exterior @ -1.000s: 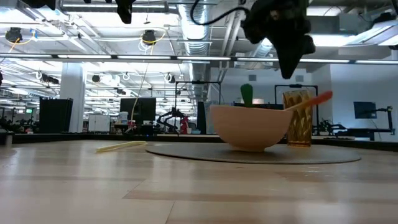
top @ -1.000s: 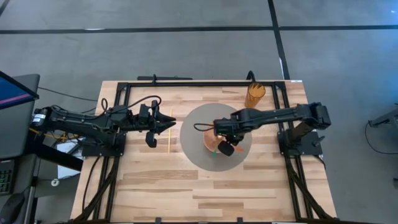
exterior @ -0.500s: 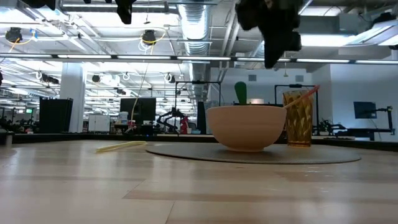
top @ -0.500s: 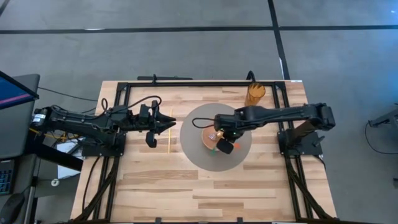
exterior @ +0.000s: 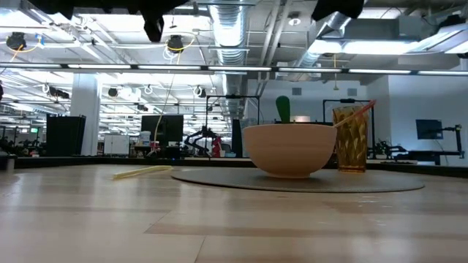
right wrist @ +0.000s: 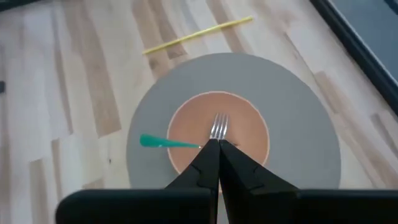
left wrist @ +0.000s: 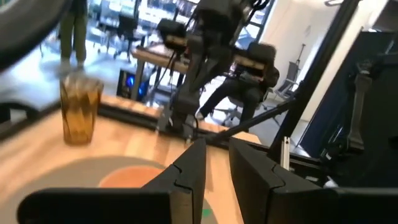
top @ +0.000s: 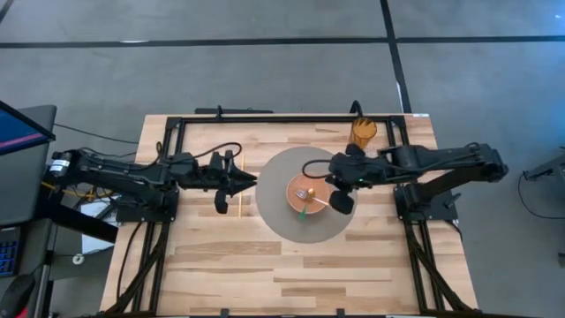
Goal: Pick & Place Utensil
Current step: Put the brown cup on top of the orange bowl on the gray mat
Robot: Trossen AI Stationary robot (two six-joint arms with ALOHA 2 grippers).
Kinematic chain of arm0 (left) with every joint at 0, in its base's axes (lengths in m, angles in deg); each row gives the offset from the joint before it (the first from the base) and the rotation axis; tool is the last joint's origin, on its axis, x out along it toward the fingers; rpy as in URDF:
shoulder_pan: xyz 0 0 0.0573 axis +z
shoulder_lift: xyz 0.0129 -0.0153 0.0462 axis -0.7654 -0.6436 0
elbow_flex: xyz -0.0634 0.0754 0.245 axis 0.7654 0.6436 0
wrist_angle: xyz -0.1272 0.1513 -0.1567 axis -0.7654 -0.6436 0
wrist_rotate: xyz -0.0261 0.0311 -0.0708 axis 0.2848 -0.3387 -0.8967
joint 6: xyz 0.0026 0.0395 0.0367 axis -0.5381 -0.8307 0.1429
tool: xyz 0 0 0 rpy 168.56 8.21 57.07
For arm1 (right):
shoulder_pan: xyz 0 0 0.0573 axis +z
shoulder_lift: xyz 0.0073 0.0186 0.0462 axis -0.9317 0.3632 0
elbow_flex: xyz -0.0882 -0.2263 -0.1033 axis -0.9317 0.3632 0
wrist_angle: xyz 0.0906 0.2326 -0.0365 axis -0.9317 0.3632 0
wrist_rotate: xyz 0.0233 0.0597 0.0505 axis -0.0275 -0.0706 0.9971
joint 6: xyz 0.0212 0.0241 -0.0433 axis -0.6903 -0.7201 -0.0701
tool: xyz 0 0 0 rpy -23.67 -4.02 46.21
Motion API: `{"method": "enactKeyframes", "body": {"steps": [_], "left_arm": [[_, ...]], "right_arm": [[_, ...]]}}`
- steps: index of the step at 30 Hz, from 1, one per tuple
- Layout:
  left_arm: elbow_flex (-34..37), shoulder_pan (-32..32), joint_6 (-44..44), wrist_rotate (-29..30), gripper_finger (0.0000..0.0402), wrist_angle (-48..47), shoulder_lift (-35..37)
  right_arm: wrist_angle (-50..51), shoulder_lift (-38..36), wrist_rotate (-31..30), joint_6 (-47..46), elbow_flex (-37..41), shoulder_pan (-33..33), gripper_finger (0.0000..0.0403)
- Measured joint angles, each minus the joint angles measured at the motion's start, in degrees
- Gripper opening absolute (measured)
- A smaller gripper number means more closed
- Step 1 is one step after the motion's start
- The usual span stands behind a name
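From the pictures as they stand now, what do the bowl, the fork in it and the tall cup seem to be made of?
Bowl: probably matte plastic or ceramic, an even terracotta with no glare.
Fork: likely metal, its silver tines glinting.
Cup: clear amber plastic or glass, since light passes through its ribbed wall; which one is unclear.

Orange bowl (top: 305, 195) on grey round mat (top: 274, 212), green utensil (right wrist: 166, 143), yellow straw (right wrist: 198, 35), amber glass (top: 362, 133)
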Motion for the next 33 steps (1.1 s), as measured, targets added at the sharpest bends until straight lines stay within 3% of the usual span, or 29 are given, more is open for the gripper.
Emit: {"method": "enactKeyframes", "body": {"steps": [10,19,22,27,33], "left_arm": [[0.00,0.00,5.18,0.57,0.0072,0.63,-1.04],[0.00,0.09,8.02,0.57,0.0072,-0.71,-1.04],[0.00,0.09,8.59,0.57,0.0072,-0.71,-1.04],[0.00,0.09,8.61,0.59,0.0072,-0.73,-1.04],[0.00,0.11,8.61,0.59,0.0072,-0.71,-1.04]], "right_arm": [[-11.61,-8.27,3.69,1.02,15.29,0.70,0.0000],[-35.09,-12.56,9.72,7.04,30.33,-0.33,0.0000],[-36.93,-13.25,11.13,8.26,31.95,-1.57,0.0000],[-35.73,-15.32,8.95,8.93,32.16,-5.25,0.0000],[-36.09,-17.18,1.71,15.73,32.19,-11.26,0.0000]]}}
